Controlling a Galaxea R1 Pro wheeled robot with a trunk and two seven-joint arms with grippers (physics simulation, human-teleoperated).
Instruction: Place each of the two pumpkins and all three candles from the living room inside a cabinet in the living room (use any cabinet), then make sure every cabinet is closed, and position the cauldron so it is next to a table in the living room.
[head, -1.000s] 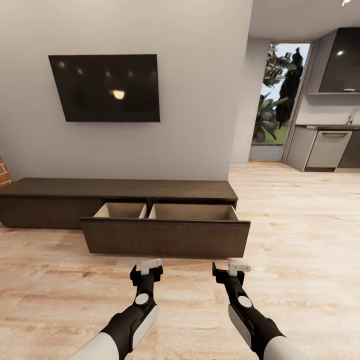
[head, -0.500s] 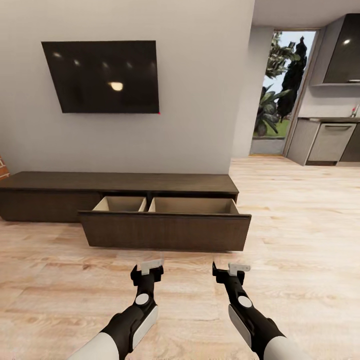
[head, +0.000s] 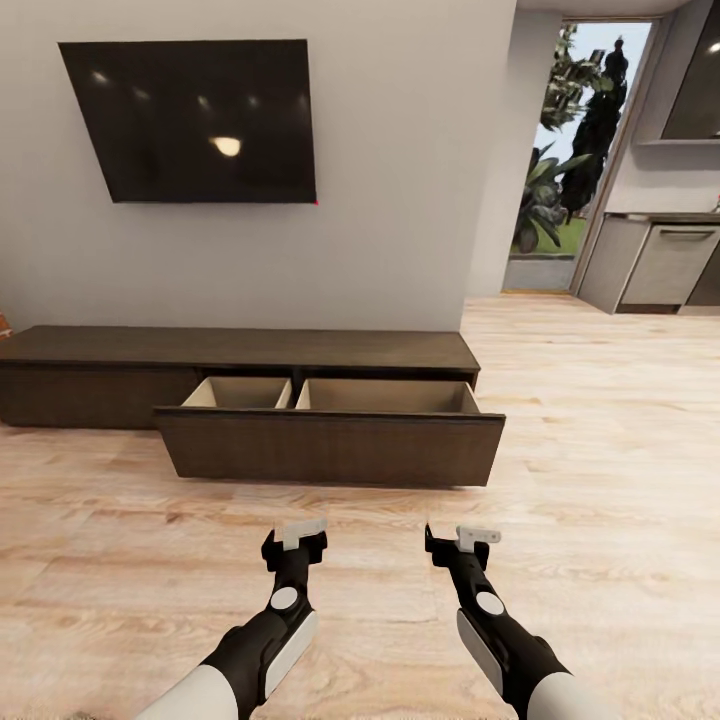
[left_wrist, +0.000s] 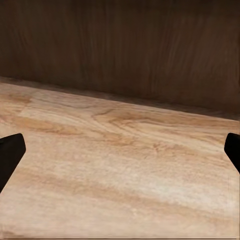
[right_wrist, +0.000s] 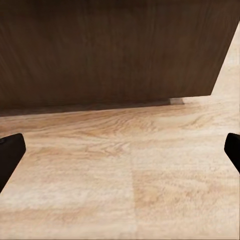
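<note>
Long low dark-brown wooden cabinet (head: 240, 375) against grey wall, right-hand drawer front (head: 330, 448) pulled out, compartments bare, ready for loading. Left gripper (head: 294, 541) and right gripper (head: 462, 541) low before it, jaws wide apart, holding nothing.

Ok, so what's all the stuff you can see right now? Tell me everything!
cabinet: one, dark brown, long and low against the grey wall.
drawer: one, dark brown front, beige inside, pulled open from the cabinet's right half; what shows of the inside looks empty.
television: one, black, on the wall above the cabinet.
floor: light wood planks.
glass door: one, far right, green plants outside.
kitchen units: grey, far right.
left gripper: black with pale tips, open, low over the floor before the drawer.
right gripper: same, open, beside it.
</note>
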